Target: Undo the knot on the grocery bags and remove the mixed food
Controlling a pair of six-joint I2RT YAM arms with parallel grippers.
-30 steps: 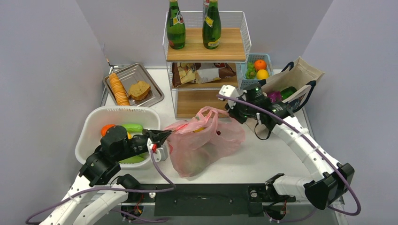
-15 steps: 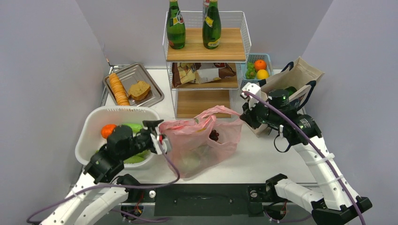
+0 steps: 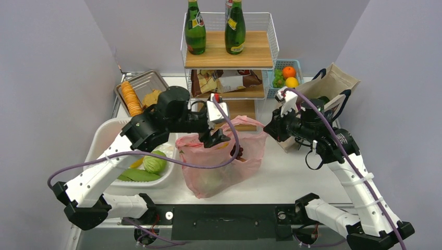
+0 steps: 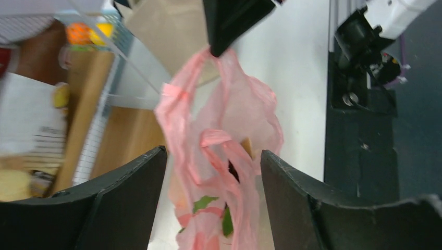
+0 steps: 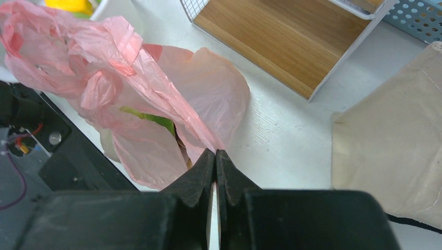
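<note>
Toward the middle of the tabletop's near edge, just right of the white tub (image 3: 100, 138): the pink grocery bag (image 3: 221, 169), slumped upright, mouth uppermost. Pinched at its upper right corner by the right gripper (image 5: 215, 152), jaws pressed together on a thin fold of the pink plastic, that side drawn taut toward the right edge. Over the bag's mouth, the left gripper (image 3: 215, 138), pointed mostly sideways, jaws wide apart, clamped on nothing. In its wrist view, loose pink handle loops (image 4: 216, 138) hanging between and below the two black fingers (image 4: 130, 198). Near the bag's top, a bunched twist of pink plastic (image 5: 101, 86); knot or mere crumple, impossible to tell. Through the film, green shapes (image 5: 148, 115) of the food inside, otherwise unidentifiable.

In the tub, at the near left corner: a pale green cabbage-like head (image 3: 155, 162) and a long green vegetable (image 3: 136, 176). At the back left corner, a metal tray (image 3: 146, 80) with a row of round crackers (image 3: 131, 99).

Against the middle of the back edge, a wire rack (image 3: 229, 57) with wooden shelves. On top, two green glass bottles (image 3: 195, 31), each with a yellow and green label, lettering too small to read. On the middle shelf, snack packets (image 3: 224, 80), print unreadable.

Just right of the rack, a blue basket (image 3: 298, 65) holding an orange (image 3: 289, 71), a yellow fruit and green grapes. At the back right corner, a beige canvas tote (image 3: 339, 78) with dark straps.
</note>
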